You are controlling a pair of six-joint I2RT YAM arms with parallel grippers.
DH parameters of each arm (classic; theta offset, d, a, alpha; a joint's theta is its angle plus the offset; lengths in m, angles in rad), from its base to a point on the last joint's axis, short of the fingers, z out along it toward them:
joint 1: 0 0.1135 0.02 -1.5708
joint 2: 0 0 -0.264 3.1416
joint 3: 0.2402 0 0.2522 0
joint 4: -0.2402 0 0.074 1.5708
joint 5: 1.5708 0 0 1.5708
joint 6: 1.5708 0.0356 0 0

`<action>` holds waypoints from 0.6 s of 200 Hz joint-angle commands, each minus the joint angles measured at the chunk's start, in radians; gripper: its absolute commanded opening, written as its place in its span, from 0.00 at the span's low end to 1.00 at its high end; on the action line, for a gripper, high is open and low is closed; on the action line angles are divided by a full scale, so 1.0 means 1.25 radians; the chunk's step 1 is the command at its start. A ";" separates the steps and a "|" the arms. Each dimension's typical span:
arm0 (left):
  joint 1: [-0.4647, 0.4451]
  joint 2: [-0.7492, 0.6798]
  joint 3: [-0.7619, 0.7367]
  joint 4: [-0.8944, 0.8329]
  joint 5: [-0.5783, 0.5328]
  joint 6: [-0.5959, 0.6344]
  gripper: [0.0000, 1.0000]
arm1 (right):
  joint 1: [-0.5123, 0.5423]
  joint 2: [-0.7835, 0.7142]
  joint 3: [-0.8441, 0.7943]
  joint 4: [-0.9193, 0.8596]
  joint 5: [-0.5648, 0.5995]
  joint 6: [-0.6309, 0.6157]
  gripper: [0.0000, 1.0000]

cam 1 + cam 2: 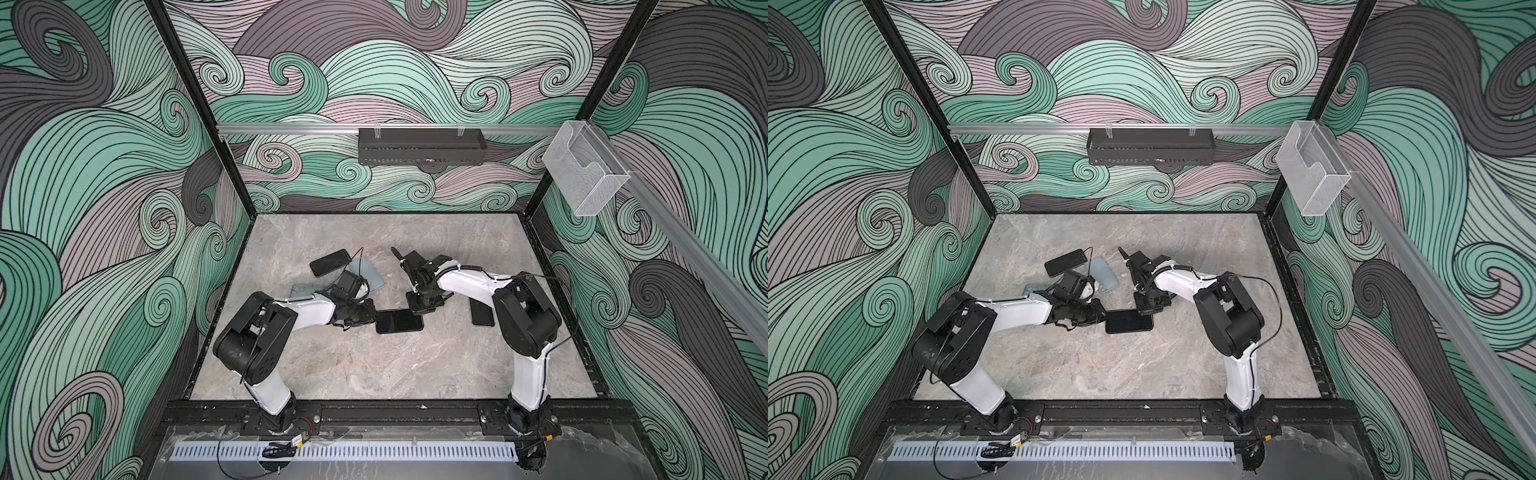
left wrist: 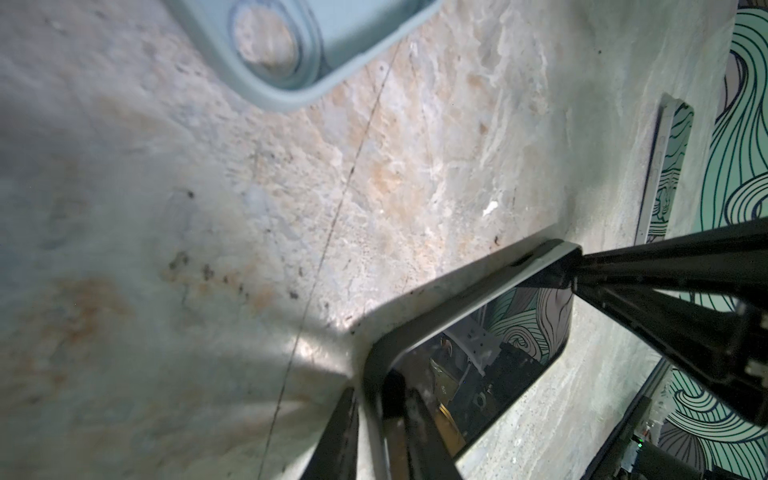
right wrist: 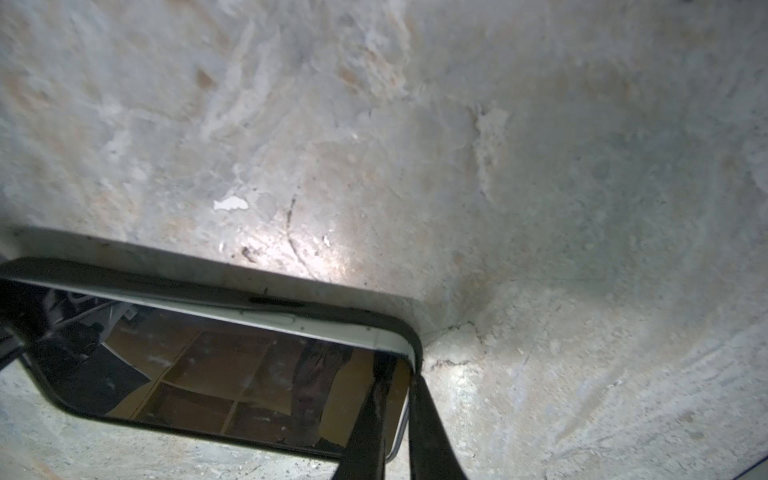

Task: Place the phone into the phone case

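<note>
**A:** Where's the phone [image 1: 399, 321]?

**B:** Mid-worktop [image 1: 353, 365], flat and screen up, inside the black phone case [image 2: 380, 353]. Its long axis runs left to right. I cannot tell which end is its top. Its pale far edge shows above the rim, so I judge it not fully seated.

**A:** And the claws?

**B:** The left claw [image 1: 372, 319] has a narrow pinch on the case's left short end. The right claw [image 1: 417, 309] is slightly open, with its tips astride the case's right end edge at the far corner. The phone stretches left and nearward from there. The right arm seems best placed to press that edge down.
</note>
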 commanded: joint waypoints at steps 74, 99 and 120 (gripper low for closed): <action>0.007 -0.018 -0.003 -0.009 0.003 0.001 0.24 | 0.055 0.301 -0.131 0.160 -0.050 0.036 0.13; 0.006 -0.015 -0.003 -0.008 0.003 -0.002 0.23 | 0.056 0.312 -0.132 0.166 -0.044 0.039 0.14; 0.006 -0.009 -0.002 -0.008 0.004 -0.003 0.23 | 0.056 0.319 -0.132 0.171 -0.038 0.040 0.14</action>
